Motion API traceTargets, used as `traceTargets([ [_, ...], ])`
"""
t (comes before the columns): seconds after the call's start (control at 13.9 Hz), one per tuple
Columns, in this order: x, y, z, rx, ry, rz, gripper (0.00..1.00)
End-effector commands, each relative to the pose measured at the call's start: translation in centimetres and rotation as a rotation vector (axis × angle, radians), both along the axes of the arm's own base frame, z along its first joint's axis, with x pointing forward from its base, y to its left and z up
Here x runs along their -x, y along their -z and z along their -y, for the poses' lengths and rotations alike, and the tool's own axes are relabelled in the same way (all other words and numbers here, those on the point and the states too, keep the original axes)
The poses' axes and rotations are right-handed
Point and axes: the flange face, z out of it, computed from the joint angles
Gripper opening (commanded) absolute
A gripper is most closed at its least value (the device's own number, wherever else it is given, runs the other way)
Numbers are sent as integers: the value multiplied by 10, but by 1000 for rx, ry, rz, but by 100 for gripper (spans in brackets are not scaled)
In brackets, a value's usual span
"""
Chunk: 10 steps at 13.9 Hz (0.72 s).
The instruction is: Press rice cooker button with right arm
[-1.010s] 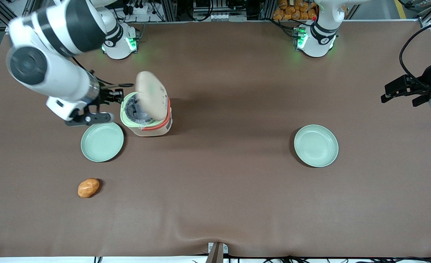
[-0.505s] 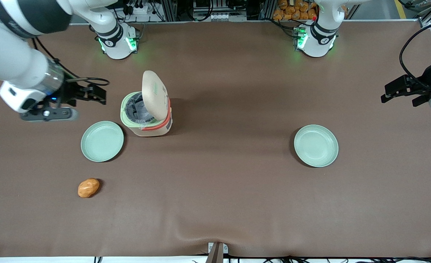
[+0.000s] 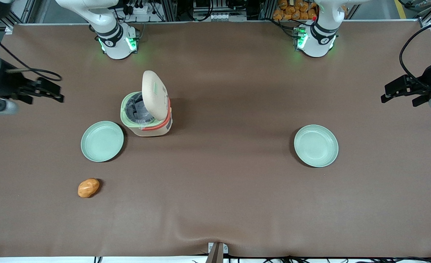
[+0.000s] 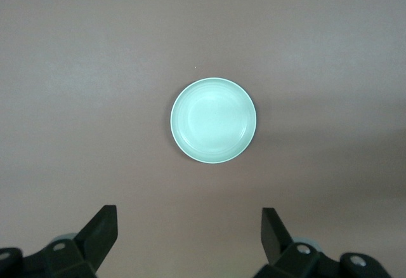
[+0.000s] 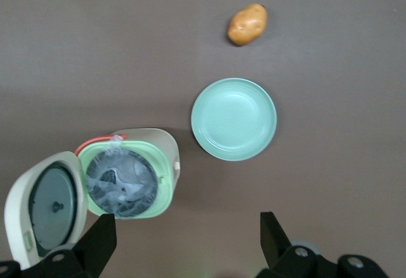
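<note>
Pincer (image 3: 43, 91) well apart from rice cooker (image 3: 147, 113).

A brown cloth covered the whole table (image 3: 237, 204), puckered near a small metal bracket (image 3: 217, 251) at the edge closest to the front camera. At the farthest edge stood aluminium framing (image 3: 171, 9), tangled cables (image 3: 215, 7), a heap of orange packets (image 3: 292, 9) and grey floor with a yellow line (image 3: 401, 7). My claw (image 3: 56, 93) hung over the working arm's end.

Right arm's gripper (image 3: 50, 93) hangs at the working arm's table end, fingers (image 5: 98, 240) spread apart
</note>
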Motion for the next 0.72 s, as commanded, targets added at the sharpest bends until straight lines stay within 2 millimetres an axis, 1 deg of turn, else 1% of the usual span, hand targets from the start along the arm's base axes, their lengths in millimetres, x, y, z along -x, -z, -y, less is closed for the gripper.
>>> traceTargets([
  [0.0, 11, -17, 20, 41, 11, 14, 100],
  [0.14, 17, -16, 24, 88, 11, -17, 100],
  [0.65, 23, -21, 22, 84, 9, -26, 100],
])
